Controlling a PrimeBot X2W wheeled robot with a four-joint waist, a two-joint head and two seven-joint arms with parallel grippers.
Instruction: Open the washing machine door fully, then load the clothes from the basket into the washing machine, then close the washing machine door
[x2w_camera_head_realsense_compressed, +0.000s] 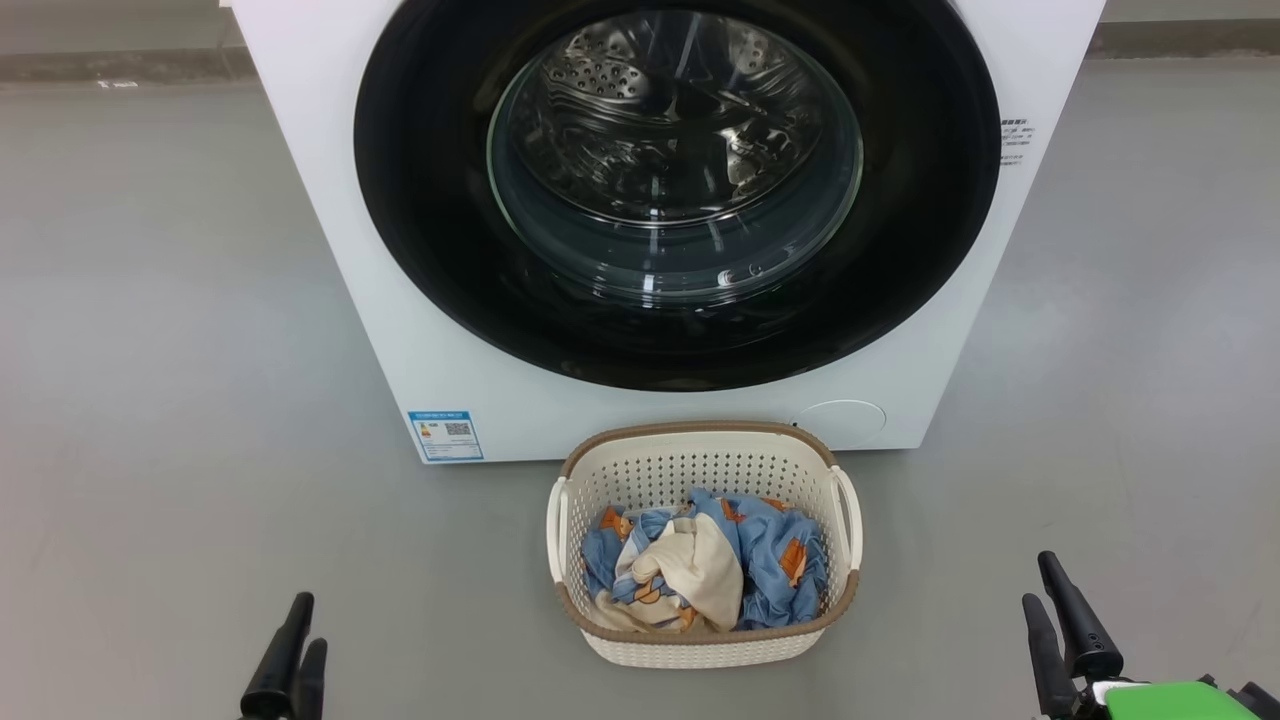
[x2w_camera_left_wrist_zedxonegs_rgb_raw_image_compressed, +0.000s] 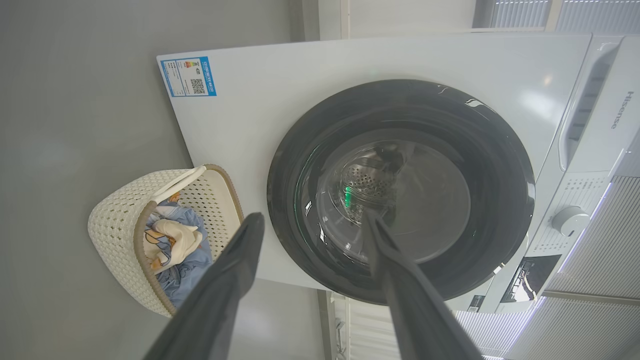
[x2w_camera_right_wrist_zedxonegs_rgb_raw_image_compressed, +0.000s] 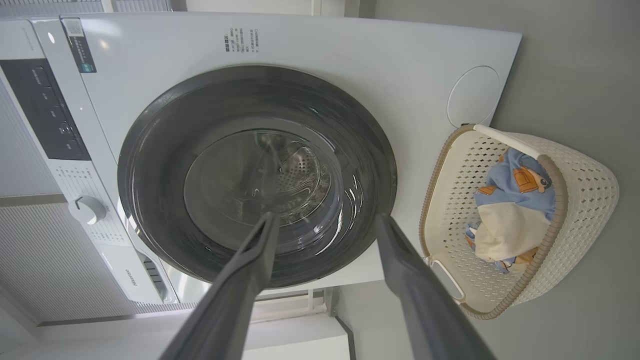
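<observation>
The left pincer (x2w_camera_head_realsense_compressed: 306, 625) sits low on the left over the grey floor (x2w_camera_head_realsense_compressed: 150, 350). Its two fingers are spread apart in its wrist view and it grips nothing. Next comes the one washing machine (x2w_camera_head_realsense_compressed: 400, 300), a white front-loader with a blue label sticker (x2w_camera_head_realsense_compressed: 446, 436) at its lower left corner. Its single washing machine door (x2w_camera_head_realsense_compressed: 420, 200) lies shut and flush against the front, and the steel drum shows through the glass bowl.

Just in front of the machine, on the floor, stands the one basket (x2w_camera_head_realsense_compressed: 700, 431). It holds the clothes (x2w_camera_head_realsense_compressed: 775, 555): one cream cloth on top of blue printed fabric, bunched too tightly to count the blue pieces. A round white flap (x2w_camera_head_realsense_compressed: 842, 422) sits behind the basket's right corner. The right pincer (x2w_camera_head_realsense_compressed: 1038, 577) is low on the right, likewise released and empty.

The work looks to be at its first step, with the door unopened. The next move calls for one pincer to reach the black rim and find a purchase to swing it wide. I cannot tell where the door's catch is.
</observation>
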